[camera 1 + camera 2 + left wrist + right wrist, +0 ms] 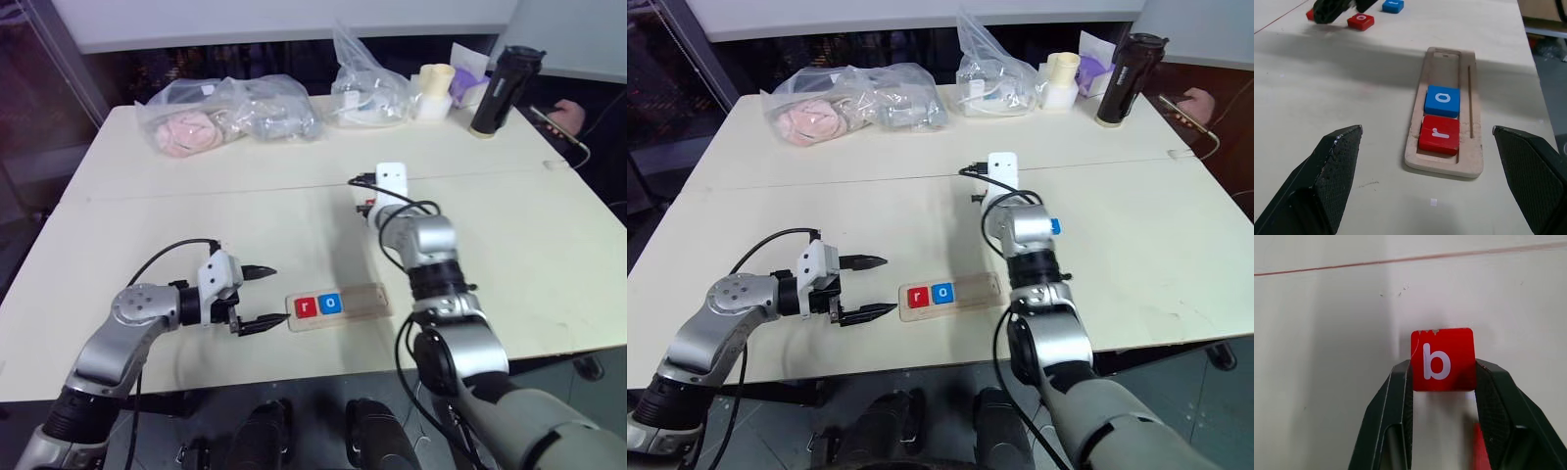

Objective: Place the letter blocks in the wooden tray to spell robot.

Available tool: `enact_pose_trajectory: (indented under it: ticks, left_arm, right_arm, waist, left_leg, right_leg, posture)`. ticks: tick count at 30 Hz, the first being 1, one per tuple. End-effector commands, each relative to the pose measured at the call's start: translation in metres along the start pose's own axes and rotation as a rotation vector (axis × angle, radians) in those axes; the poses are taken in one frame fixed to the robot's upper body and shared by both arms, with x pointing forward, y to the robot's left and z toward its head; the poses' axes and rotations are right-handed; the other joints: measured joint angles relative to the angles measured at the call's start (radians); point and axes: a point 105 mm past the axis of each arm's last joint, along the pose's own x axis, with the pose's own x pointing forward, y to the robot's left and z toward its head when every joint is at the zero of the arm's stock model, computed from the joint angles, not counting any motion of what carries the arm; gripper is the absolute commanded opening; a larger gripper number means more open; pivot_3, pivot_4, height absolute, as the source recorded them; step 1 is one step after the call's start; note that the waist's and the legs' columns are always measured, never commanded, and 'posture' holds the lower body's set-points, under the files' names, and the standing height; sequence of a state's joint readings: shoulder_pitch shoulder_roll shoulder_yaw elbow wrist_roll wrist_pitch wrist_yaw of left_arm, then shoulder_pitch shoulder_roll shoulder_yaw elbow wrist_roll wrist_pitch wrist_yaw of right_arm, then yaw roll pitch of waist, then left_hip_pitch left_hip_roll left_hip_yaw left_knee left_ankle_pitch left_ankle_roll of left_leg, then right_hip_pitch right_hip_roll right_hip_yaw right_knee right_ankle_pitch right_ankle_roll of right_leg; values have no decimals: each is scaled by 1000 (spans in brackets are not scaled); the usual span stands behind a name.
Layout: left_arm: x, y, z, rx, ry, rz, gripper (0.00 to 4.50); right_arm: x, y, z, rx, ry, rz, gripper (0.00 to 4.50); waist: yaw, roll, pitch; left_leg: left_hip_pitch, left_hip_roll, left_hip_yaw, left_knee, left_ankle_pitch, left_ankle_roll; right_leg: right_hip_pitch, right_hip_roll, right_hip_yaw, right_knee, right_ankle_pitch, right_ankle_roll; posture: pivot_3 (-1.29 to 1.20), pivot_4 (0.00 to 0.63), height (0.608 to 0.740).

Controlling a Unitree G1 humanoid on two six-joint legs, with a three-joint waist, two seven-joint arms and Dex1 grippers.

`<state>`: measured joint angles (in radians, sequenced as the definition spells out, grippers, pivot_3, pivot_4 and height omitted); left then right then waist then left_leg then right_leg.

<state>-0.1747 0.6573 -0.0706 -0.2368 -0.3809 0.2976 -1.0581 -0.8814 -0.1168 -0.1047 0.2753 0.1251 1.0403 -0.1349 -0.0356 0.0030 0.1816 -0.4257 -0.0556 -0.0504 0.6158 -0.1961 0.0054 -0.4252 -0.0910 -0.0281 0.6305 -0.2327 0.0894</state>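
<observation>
R gripper [1442, 377] clamps red "b" block [1442, 357] above table [196, 196]. L gripper [257, 299] fingers wide, empty, beside wooden tray [338, 305] w/ 2 blocks: red "r" [1439, 133], blue "o" [1443, 100].

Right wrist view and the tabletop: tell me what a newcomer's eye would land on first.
The red b block stands out first, pinched between the right tool's black fingers above the pale table. Next comes the wooden tray near the table's front edge, with a red r block and a blue o block seated side by side at its left end. The left tool hangs open just left of the tray.
</observation>
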Motion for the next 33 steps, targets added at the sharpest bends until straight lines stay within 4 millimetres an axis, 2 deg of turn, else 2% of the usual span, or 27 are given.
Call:
enact_pose_trajectory:
  ticks: [1, 5, 9, 12, 21, 27, 31, 33]
  left_arm:
    - [4, -3, 8, 33, -19, -43, 4500]
    - [7, -3, 8, 39, -22, -61, 4500]
    - [8, -1, 6, 40, -18, -74, 4500]
    - [10, -1, 3, 45, -13, -95, 4500]
    - [13, 8, 5, 69, -8, -113, 4500]
    - [14, 8, 6, 78, -8, -116, 4500]
    - [14, 7, 6, 75, -10, -113, 4500]
    - [14, 7, 5, 74, -9, -112, 4500]
  right_arm:
    - [-50, -16, 11, -86, -55, 71, 1127]
    - [-87, -44, -13, -131, 8, 66, 1127]
    - [-111, -65, -36, -147, 8, 62, 1127]
    - [-122, -75, -51, -137, 24, 60, 1127]
    - [-129, -60, -101, -75, 123, 80, 1127]
    - [-132, -54, -113, -67, 146, 66, 1127]
    - [-133, -57, -101, -126, 121, 96, 3140]
    - [-136, -51, -90, -207, 115, 209, 4274]
  waist:
    - [15, 0, 0]
    - [23, 0, 0]
    - [24, 0, 0]
    - [24, -1, 0]
    - [26, -1, 0]
    - [24, -2, 0]
    - [25, -1, 0]
    - [25, -1, 1]
  left_leg:
    - [-1, 0, 0, 0, 0, 0]
    - [-1, 0, 0, 0, 0, 0]
    - [0, 0, 0, 1, 0, 0]
    - [-1, 0, 0, 1, 0, 0]
    - [-1, 0, 0, 1, 0, 0]
    - [-1, 0, 0, 2, 0, 0]
    - [-1, 0, 0, 2, 0, 0]
    - [-1, 0, 0, 2, 0, 0]
  right_leg:
    - [0, 0, 0, 0, 0, 0]
    - [0, -1, -1, -1, -1, -2]
    - [0, -3, -1, -1, -3, -5]
    - [0, -4, -2, -2, -4, -5]
    - [0, -5, -2, -2, -4, -5]
    - [0, -5, -2, -3, -4, -5]
    - [0, -5, -2, -3, -4, -5]
    - [1, -5, -2, -3, -4, -5]
  posture:
    - [0, 150, 738]
    - [0, 150, 738]
    - [0, 150, 738]
    - [0, 150, 738]
    - [0, 150, 738]
    - [0, 150, 738]
    - [0, 150, 738]
    - [0, 150, 738]
